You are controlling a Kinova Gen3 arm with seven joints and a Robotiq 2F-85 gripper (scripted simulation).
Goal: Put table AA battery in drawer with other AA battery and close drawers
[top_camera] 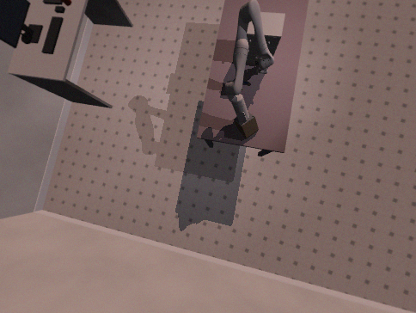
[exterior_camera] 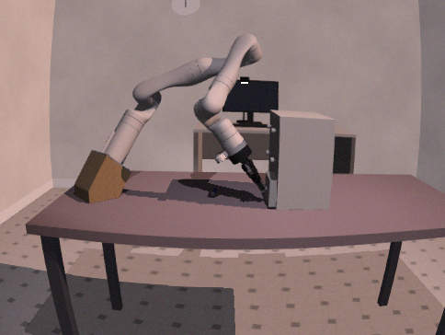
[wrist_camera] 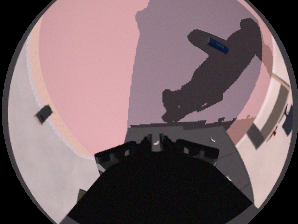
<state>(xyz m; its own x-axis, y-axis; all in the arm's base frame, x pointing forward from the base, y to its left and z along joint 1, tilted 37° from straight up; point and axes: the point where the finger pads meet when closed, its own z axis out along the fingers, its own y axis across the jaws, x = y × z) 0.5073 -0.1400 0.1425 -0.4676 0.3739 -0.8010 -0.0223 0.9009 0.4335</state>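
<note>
The grey chest (top_camera: 270,24) (exterior_camera: 305,161) stands upright on the table. Its bottom drawer (exterior_camera: 272,190) sticks out a little from the front; its inside is hidden. The upper drawers look pushed in. My gripper (exterior_camera: 264,189) (wrist_camera: 155,138) points down at a slant at the bottom drawer's front, nearly closed, with the pale knob (wrist_camera: 156,143) between its fingertips. The blue AA battery (exterior_camera: 213,190) (wrist_camera: 218,45) lies on the table in front of the chest, in the arm's shadow. The battery inside a drawer is not visible.
The table (top_camera: 275,107) (exterior_camera: 184,225) carries the arm's brown base block (exterior_camera: 103,179) at the end away from the chest. White knobs (wrist_camera: 213,139) (exterior_camera: 272,159) stick out of the chest front above the gripper. A desk with a monitor (exterior_camera: 257,96) stands beyond the table.
</note>
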